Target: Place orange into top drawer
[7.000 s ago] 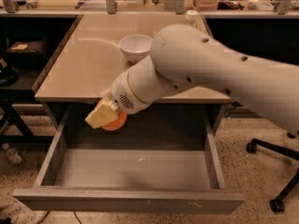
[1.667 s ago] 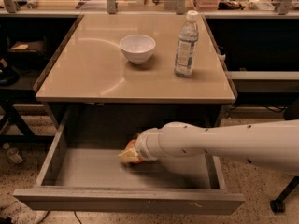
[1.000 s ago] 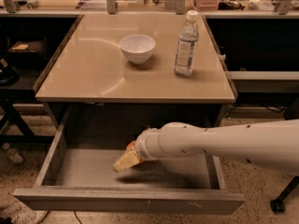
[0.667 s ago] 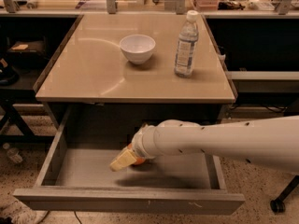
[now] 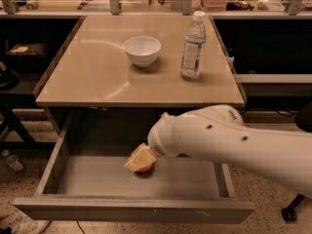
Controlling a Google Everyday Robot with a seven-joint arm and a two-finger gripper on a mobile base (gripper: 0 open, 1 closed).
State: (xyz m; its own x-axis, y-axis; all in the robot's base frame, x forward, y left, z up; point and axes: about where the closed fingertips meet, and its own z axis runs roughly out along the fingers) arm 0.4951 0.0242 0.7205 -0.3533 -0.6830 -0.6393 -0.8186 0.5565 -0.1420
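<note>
The top drawer [image 5: 97,179] is pulled out wide under the table, with its grey floor showing. The orange [image 5: 145,168] is inside it, in the middle of the floor, and only its lower edge shows. My gripper [image 5: 140,159], with pale yellow tips, is inside the drawer right over the orange and covers most of it. The white arm reaches in from the right. The orange rests on the floor and is not held.
A white bowl [image 5: 142,50] and a clear water bottle [image 5: 193,45] stand on the beige tabletop [image 5: 87,77] above the drawer. The drawer's front panel [image 5: 131,211] is nearest the camera. A chair caster [image 5: 288,213] is at the lower right.
My gripper has shifted a little to the right and down inside the drawer. The orange's lower edge now shows beneath it.
</note>
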